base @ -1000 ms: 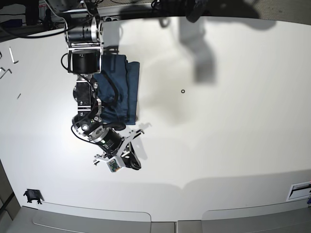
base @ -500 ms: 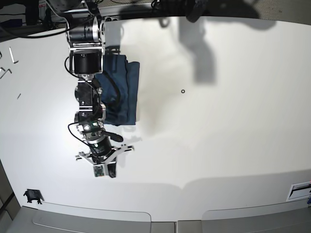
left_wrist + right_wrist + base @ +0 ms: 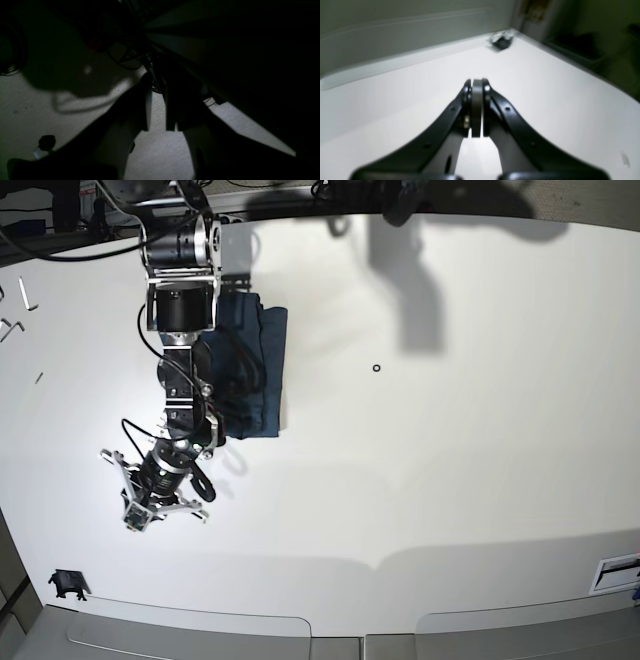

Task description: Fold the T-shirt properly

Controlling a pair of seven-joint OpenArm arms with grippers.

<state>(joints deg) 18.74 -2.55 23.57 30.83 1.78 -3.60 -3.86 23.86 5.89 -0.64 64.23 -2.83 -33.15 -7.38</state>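
One folded dark navy-blue cotton T-shirt [image 3: 255, 365], one small black ring [image 3: 376, 367], one small black clip [image 3: 66, 583], one white surface [image 3: 480, 460]

No text, label or number can be read anywhere.

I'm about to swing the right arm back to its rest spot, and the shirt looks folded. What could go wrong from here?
1. The right arm's upper links lie over the folded T-shirt in the base view. Pulling back low could drag the cloth and undo the fold.
2. The right pincer is shut and empty above the table; a dip could scrape it.
3. The left pincer view is nearly black, showing only floor, so that arm's clearance can't be checked.
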